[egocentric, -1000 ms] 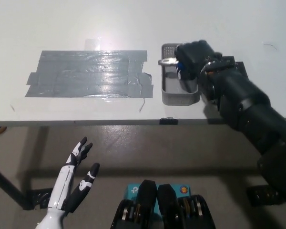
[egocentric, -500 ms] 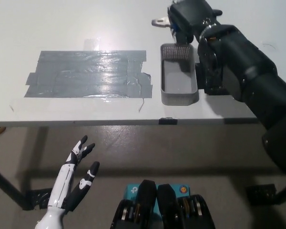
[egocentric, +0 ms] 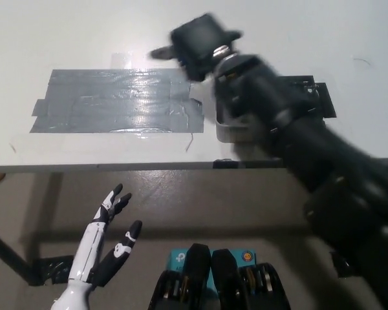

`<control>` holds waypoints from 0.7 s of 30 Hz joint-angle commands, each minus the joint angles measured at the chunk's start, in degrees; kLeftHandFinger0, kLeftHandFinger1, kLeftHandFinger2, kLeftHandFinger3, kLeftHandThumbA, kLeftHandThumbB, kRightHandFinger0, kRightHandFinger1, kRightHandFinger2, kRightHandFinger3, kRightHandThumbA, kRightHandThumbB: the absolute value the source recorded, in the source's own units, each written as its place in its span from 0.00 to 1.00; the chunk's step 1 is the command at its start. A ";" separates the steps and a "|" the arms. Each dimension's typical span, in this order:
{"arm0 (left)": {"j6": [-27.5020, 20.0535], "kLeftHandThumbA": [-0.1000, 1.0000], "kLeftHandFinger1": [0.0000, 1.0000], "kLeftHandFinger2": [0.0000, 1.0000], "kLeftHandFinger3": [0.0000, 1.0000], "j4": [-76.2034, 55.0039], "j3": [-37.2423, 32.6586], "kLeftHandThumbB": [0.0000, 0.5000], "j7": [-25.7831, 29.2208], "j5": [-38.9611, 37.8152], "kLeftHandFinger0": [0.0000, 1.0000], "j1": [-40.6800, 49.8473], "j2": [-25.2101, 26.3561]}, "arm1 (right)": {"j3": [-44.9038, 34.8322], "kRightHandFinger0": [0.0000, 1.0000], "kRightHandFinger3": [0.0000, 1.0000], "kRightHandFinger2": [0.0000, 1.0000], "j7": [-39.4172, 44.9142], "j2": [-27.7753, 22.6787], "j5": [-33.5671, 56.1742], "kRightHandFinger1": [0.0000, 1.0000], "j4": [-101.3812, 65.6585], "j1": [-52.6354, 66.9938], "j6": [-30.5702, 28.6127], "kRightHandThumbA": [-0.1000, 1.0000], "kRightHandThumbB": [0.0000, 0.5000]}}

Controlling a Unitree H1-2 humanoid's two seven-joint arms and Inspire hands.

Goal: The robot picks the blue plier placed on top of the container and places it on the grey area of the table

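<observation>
My black right hand (egocentric: 197, 45) is motion-blurred above the table, over the far right corner of the grey taped area (egocentric: 113, 100). It is shut on the plier (egocentric: 160, 53). Only the plier's dark tip shows, sticking out to the left of the hand; its blue handles are hidden in the grasp. The grey container (egocentric: 227, 131) stands right of the grey area, mostly hidden behind my right forearm. My white left hand (egocentric: 107, 248) rests open at the lower left, below the table's front edge.
The white table (egocentric: 64, 39) ends at a front edge near mid-picture. A black patch (egocentric: 318, 93) lies on the table right of the container. Floor shows below the edge.
My right hand has lifted the plier off the container and swung left with it, from above the container's far end to over the grey area's right side. The left hand stays put.
</observation>
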 commanded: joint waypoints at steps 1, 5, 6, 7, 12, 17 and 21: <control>-1.18 0.82 0.94 0.90 1.00 -1.21 -1.06 0.24 -0.11 0.24 1.00 -0.81 -0.36 | -0.71 0.03 0.45 0.52 -5.06 3.77 0.14 0.20 0.60 -4.26 -1.35 0.00 0.74; -0.63 0.82 0.97 0.92 1.00 -1.59 -1.91 0.25 -0.42 0.41 1.00 -0.45 -0.29 | -0.90 0.00 0.48 0.37 -5.86 6.75 0.37 0.08 2.32 -3.51 -0.54 0.00 0.70; -0.67 0.82 0.97 0.92 1.00 -1.62 -2.00 0.26 -0.47 0.10 1.00 -0.42 -0.24 | -0.86 0.00 0.50 0.37 -5.92 7.47 0.39 0.10 2.83 -3.29 -0.55 0.00 0.71; -0.75 0.81 0.97 0.91 1.00 -1.58 -2.10 0.26 -0.45 -0.03 1.00 -0.45 -0.20 | -0.79 0.00 0.49 0.31 -5.90 7.85 0.34 0.05 3.15 -3.20 -0.53 0.00 0.70; -0.08 0.80 0.97 0.91 1.00 -1.89 -2.57 0.29 -0.38 -0.15 1.00 -0.29 -0.40 | -2.27 0.11 0.54 0.28 -4.77 9.14 1.74 0.11 4.75 -1.59 0.80 0.00 0.61; -0.83 0.80 0.95 0.90 1.00 -1.70 -2.67 0.29 0.14 0.31 1.00 -0.18 -0.55 | -7.60 1.00 1.00 1.00 5.42 9.65 5.78 1.00 6.04 -1.52 7.58 0.53 0.80; -1.71 0.79 0.95 0.90 1.00 -1.28 -2.80 0.26 -0.07 0.21 1.00 -0.30 -0.14 | -8.64 1.00 1.00 1.00 3.05 7.66 5.61 1.00 5.57 -0.59 6.16 0.67 0.87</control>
